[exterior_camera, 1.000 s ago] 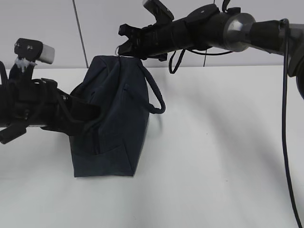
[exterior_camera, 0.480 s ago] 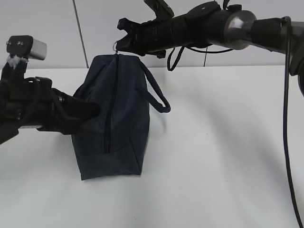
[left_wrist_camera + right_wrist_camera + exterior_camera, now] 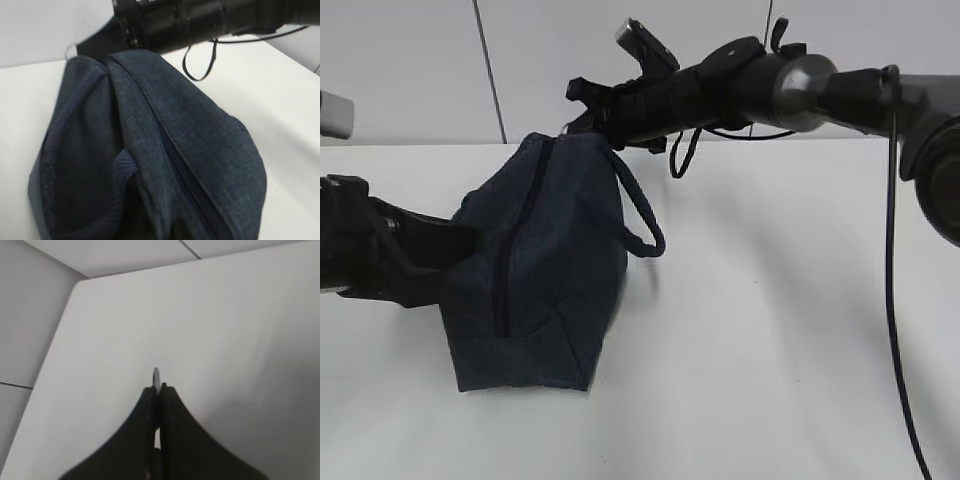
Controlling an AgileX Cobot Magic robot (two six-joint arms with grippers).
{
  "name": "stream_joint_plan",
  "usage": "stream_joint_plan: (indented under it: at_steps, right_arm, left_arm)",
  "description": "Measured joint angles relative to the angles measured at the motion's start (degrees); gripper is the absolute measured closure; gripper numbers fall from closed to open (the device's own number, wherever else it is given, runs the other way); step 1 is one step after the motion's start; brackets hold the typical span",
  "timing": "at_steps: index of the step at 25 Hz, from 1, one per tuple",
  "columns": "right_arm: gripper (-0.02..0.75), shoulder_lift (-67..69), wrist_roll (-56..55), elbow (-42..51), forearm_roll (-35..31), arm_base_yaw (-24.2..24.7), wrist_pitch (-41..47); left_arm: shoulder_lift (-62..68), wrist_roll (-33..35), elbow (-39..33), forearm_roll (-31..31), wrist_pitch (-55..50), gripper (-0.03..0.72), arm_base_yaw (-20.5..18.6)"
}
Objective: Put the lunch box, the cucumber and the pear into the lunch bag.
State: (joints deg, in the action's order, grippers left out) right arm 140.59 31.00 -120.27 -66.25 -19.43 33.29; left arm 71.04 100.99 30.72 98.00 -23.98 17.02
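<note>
Lunch bag on table, zipper closed, tilted between arms. Left gripper clamped on near end fabric. Right gripper pinched shut on ring pull at far top. Best: hold fabric taut, draw pull steadily along zipper line.

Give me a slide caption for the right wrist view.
Right gripper shut on the metal ring pull, above the bare white table.
</note>
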Motion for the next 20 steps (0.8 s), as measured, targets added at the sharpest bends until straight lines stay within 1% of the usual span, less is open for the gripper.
stream_joint_plan:
  at_steps: [3,8,10,13,14,16,17,18,20]
  right_arm:
    - [0.738,1.3,-5.0,0.0,5.4,0.4,0.8]
    - [0.738,1.8,-10.3,-0.2,11.6,2.0,6.0]
    - [0.738,1.9,-11.1,-0.2,13.1,2.5,7.7]
    - [0.736,1.9,-11.1,-0.2,13.8,2.7,8.2]
    - [0.724,1.9,-9.6,-0.2,13.7,2.8,8.2]
    - [0.647,1.6,-6.2,-0.5,12.9,3.2,8.2]
    - [0.572,1.4,-5.0,-0.7,12.7,3.5,8.0]
    - [0.495,1.4,-4.5,-1.0,12.6,3.9,8.0]
    - [0.297,0.6,-3.6,-2.0,12.5,4.3,8.2]
  left_arm:
    - [-1.4,0.0,-0.2,-0.6,1.4,0.682,0.0]
    - [-1.6,-1.0,-0.2,-0.6,3.1,0.683,0.1]
    - [-1.3,-1.2,-0.2,-0.6,3.4,0.683,0.2]
    - [0.1,-2.2,-0.2,-0.5,2.6,0.684,0.4]
    - [0.8,-2.4,-0.2,-0.5,2.2,0.684,0.4]
    - [2.0,-2.6,-0.2,-0.6,1.5,0.659,0.4]
    - [2.5,-2.6,-0.3,-0.9,1.4,0.636,0.4]
    - [2.9,-2.6,-0.3,-0.9,1.4,0.595,0.4]
    - [3.1,-2.6,-0.3,-1.0,1.6,0.482,0.4]
